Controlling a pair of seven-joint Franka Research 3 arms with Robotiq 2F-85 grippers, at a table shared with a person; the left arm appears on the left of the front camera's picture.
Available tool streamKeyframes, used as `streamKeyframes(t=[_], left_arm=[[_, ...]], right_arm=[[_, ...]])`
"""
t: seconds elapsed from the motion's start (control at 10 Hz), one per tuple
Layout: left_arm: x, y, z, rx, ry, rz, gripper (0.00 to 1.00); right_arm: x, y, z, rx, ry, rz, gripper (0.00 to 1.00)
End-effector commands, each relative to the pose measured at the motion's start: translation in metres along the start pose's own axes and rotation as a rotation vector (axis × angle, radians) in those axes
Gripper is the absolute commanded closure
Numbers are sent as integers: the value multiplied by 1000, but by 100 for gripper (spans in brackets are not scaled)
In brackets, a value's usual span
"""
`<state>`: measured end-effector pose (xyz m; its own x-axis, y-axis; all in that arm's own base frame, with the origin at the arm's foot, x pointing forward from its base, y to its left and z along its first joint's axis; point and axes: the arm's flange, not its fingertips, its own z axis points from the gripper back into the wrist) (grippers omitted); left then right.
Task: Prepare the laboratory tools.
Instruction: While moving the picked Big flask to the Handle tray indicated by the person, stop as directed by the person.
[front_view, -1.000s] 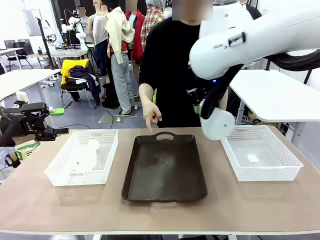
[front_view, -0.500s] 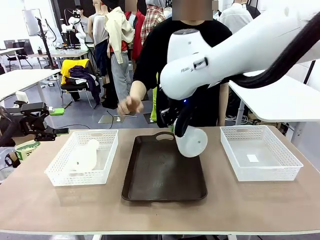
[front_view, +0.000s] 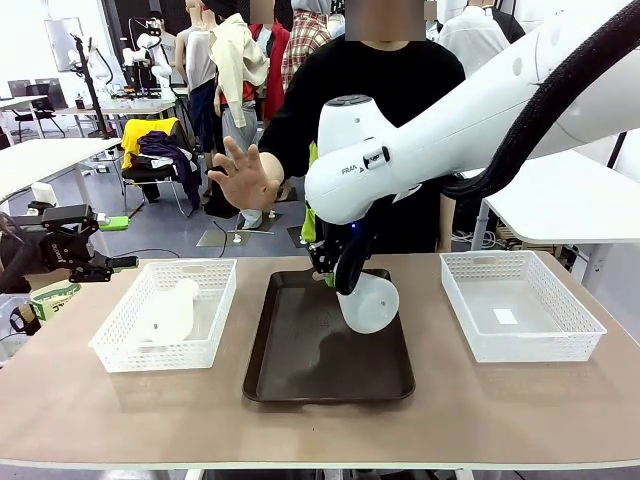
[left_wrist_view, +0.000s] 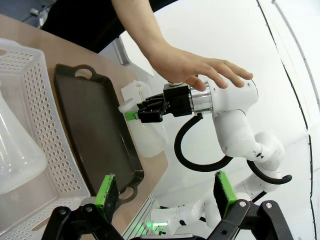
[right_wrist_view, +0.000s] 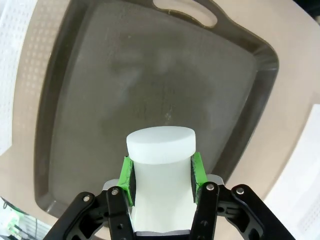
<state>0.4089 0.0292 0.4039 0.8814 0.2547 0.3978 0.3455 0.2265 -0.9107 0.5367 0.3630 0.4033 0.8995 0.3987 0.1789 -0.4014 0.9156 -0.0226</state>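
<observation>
The right arm is glossy white with rounded joints, tiny dark lettering and a fat black ribbed cable. Left end effector and right end effector: black, visible screws, green pads.

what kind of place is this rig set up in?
Probably a robotics lab rather than a chemistry one: a white robot arm holds a flask over a tray on a table shared with a person, with more worktables behind.

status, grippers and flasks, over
Right gripper shut on flask over tray. Left gripper open, empty. Other flask lying in left basket. Person's hand raised beyond tray.
</observation>
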Motion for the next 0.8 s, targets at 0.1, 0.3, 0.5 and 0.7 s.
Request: streamKeyframes(t=[0.1, 0.3, 0.5, 0.7], left_arm=[[1, 0, -1, -26, -25, -8, 0], [1, 0, -1, -26, -25, -8, 0], [1, 0, -1, -26, -25, -8, 0], [1, 0, -1, -26, -25, -8, 0]], right_arm=[[2, -8, 12, 6, -22, -29, 100], [3, -5, 6, 0, -11, -12, 100], [3, -5, 6, 0, -11, -12, 100], [3, -5, 6, 0, -11, -12, 100]])
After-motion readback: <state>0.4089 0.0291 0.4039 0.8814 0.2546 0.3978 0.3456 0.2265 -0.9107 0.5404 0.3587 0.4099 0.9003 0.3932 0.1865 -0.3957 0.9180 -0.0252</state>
